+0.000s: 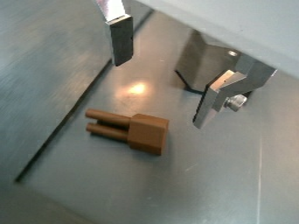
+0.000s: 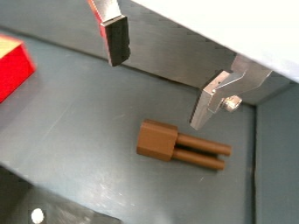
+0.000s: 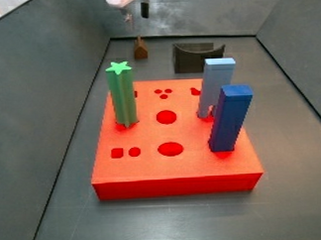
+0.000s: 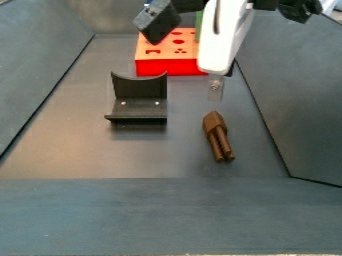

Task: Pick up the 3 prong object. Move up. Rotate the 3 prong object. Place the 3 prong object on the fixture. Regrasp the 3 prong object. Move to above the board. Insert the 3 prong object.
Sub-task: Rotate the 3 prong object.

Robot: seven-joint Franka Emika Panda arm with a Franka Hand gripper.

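The 3 prong object point(image 1: 128, 129) is a small brown piece lying flat on the grey floor, also seen in the other wrist view point(image 2: 177, 145) and in both side views point(image 4: 218, 136) point(image 3: 139, 48). My gripper point(image 1: 163, 74) point(image 2: 162, 74) hangs above it, open, with nothing between the fingers. In a side view the gripper point(image 4: 214, 85) is over the far end of the piece. The fixture point(image 4: 136, 98) point(image 1: 208, 63) stands on the floor beside it. The board point(image 3: 171, 141) point(image 4: 167, 55) point(image 2: 12, 68) is a red slab beyond the fixture.
A green star-topped post point(image 3: 121, 94) and two blue blocks point(image 3: 230, 118) point(image 3: 217, 85) stand in the board. Sloping grey walls point(image 4: 47, 80) close in the floor on both sides.
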